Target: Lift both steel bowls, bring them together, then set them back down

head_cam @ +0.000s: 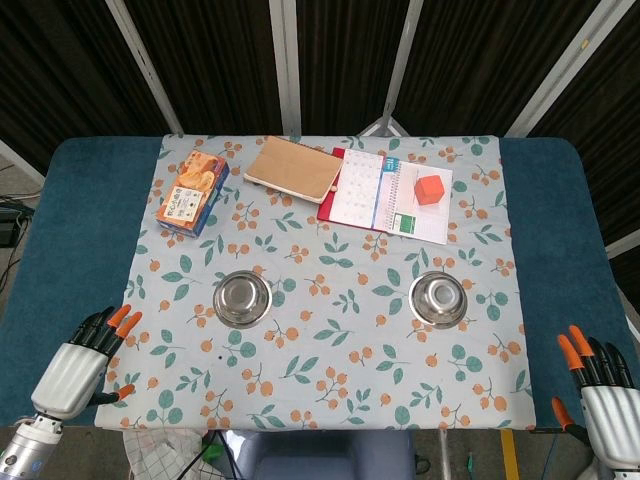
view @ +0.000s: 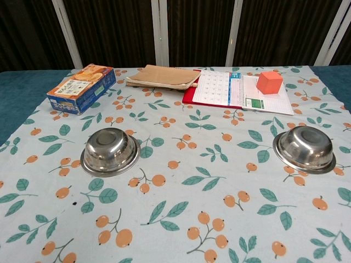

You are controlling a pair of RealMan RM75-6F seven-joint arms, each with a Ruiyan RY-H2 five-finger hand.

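Two round steel bowls, the left bowl and the right bowl, are set apart on the floral-clothed surface. Beyond them are seen a blue biscuit box, a brown notebook and an orange cube. The left hand and right hand are held empty, fingers spread, nearer than the bowls at the surface's outer corners.

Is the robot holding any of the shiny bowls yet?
No, nothing is held. The left hand and right hand hover open at the table's near corners, away from the left bowl and right bowl.
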